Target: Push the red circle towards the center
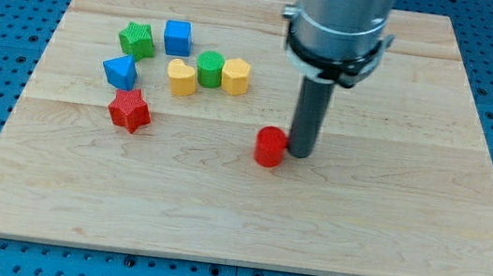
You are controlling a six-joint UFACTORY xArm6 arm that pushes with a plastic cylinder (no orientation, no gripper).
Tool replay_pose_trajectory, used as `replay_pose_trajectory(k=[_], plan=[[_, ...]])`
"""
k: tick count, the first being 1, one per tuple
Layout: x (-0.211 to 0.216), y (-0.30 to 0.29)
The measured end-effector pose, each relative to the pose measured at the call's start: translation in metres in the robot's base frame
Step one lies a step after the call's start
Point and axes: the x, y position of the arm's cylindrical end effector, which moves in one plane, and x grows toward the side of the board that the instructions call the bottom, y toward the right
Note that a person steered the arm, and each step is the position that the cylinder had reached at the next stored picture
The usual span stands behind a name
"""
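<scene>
My tip (301, 154), a bare dark rod that grasps nothing, touches the view's right side of the small red plastic circle (270, 147), placed so probably to push it leftward; this block lies near the centre of the wooden board (385, 240).

no readable text, no labels, no brand marks, no numbers, no signs on board, blocks, rod or surrounding surface
</scene>
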Motion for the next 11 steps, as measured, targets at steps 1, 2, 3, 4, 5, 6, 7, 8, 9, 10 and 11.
replay_pose_trajectory(k=[1, 2, 3, 4, 5, 6, 7, 8, 9, 10, 11], plan=[[0.040, 0.003], [0.069, -0.026], [0.040, -0.026], [-0.006, -0.018], [-0.010, -0.016], [0.037, -0.021], [0.011, -0.034], [-0.011, -0.034], [-0.018, -0.029], [-0.048, 0.031], [-0.087, 0.047]])
